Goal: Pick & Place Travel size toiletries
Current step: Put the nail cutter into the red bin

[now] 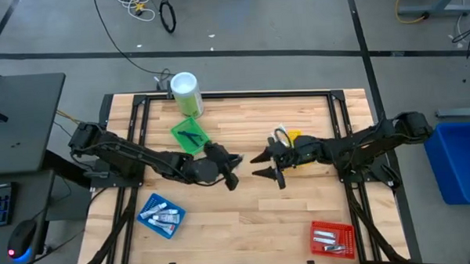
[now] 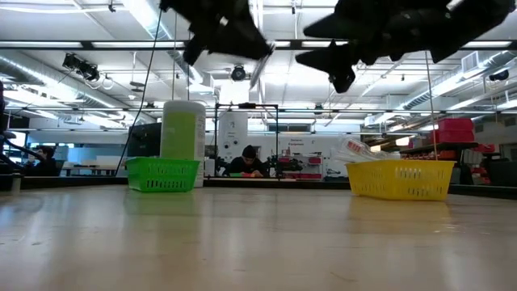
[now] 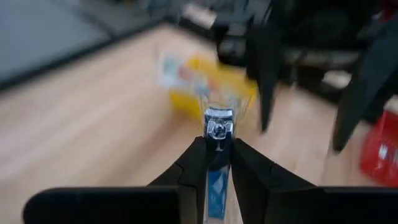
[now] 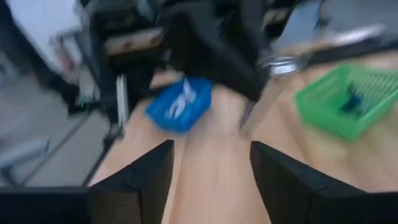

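2 dark grippers face each other above mid-table, tips near but apart. Left gripper pinches a small silvery metal clipper-like toiletry w/ blue mark, held off the wood, its free end toward the right arm. Right gripper has fingers spread, nothing between. Behind right gripper: yellow square tray. Green square tray w/ dark pieces sits beside tall green canister w/ white lid. Blue tray w/ small tubes and red tray w/ silvery metal clippers near the front edge.

Bare table centre and front; trays at green, yellow, blue, red edges.
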Controlling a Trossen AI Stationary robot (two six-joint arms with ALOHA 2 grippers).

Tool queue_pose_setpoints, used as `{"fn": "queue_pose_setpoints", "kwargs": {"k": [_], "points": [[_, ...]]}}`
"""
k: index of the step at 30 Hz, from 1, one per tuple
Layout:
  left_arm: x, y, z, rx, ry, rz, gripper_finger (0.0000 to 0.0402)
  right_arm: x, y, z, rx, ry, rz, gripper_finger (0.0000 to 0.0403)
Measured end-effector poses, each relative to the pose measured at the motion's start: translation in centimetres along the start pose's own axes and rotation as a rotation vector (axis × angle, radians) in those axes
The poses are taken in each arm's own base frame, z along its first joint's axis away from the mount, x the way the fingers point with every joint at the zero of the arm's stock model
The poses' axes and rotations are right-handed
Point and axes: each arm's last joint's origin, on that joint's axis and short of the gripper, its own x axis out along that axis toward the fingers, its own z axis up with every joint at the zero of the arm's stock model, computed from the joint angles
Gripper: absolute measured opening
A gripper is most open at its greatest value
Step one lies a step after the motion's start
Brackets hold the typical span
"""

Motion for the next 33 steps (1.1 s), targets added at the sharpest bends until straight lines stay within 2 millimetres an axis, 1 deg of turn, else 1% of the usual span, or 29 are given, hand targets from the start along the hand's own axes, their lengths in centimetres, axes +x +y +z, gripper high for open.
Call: {"fn": "queue_pose_setpoints", "kwargs": {"k": [2, 5, 9, 13, 17, 21, 28, 30, 33], "points": [[0.1, -0.4, 0.9, 0.022, -0.082, -0.036, 0.0064, -0.1, 0.1, 0.1, 0.005, -0.086, -0.014, 0.0230], [0.2, -1.1, 2.4, 0.048, -0.172, -0.158, 0.0064, 0.2, 0.1, 0.4, 0.013, -0.176, 0.014, 0.0248], [0.4, -1.1, 3.1, 0.070, -0.203, -0.240, 0.0063, 1.3, -0.2, -0.2, 0.020, -0.184, 0.024, 0.0263], [0.6, -0.9, 3.1, 0.073, -0.194, -0.239, 0.0066, 2.2, -0.2, -0.1, 0.015, -0.206, 0.056, 0.0260], [0.7, -0.9, 3.0, 0.082, -0.187, -0.235, 0.0066, 2.5, -0.1, 0.1, -0.025, -0.210, 0.074, 0.0222], [0.7, -0.9, 2.9, 0.116, -0.178, -0.228, 0.0068, 2.4, -0.1, 0.2, -0.035, -0.223, 0.073, 0.0166], [0.7, -0.8, 2.8, 0.118, -0.170, -0.213, 0.0072, 2.4, -0.3, 0.3, -0.038, -0.231, 0.065, 0.0070], [0.7, -0.8, 2.7, 0.121, -0.165, -0.209, 0.0074, 2.4, -0.3, 0.2, -0.040, -0.228, 0.048, 0.0054], [0.7, -0.7, 2.7, 0.126, -0.162, -0.205, 0.0081, 2.4, -0.4, 0.1, -0.037, -0.218, 0.036, 0.0053]]}}
